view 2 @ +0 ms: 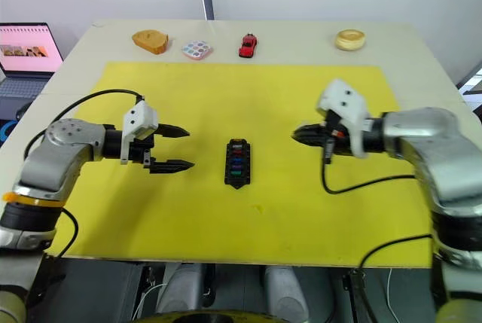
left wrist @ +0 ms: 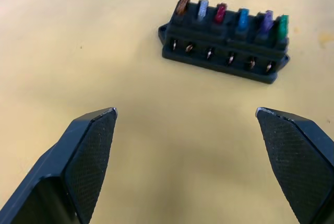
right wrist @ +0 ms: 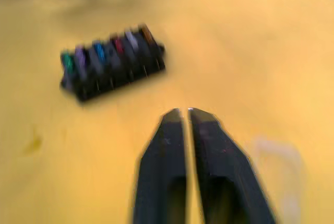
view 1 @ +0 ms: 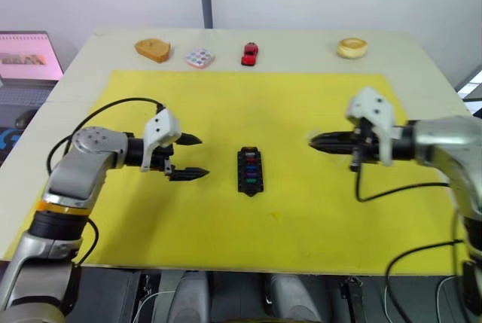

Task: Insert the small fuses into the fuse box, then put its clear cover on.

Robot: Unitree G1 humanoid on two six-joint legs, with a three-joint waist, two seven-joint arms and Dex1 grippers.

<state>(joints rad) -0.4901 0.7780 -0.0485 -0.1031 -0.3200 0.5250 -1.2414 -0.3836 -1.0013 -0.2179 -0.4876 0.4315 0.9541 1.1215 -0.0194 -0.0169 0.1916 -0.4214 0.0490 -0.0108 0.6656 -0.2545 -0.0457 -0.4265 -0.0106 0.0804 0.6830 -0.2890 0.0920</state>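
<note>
The black fuse box (view 1: 250,171) lies in the middle of the yellow mat (view 1: 226,105). Several small fuses (left wrist: 229,18) of different colours stand in a row in its slots. My left gripper (view 1: 202,156) hovers to its left, open, with nothing between its fingers and pointing at the box. To the right of the box my right gripper (view 1: 310,141) is shut and holds nothing, also pointing at it. In the right wrist view a faint pale see-through shape (right wrist: 274,153) lies on the mat beside the fingers; it may be the clear cover.
Along the table's far edge stand a brown wedge (view 1: 153,50), a pastel-dotted white tile (view 1: 199,58), a red toy car (view 1: 250,53) and a pale round object (view 1: 352,47). A laptop (view 1: 26,56) sits off the table's left. Cables trail from both arms.
</note>
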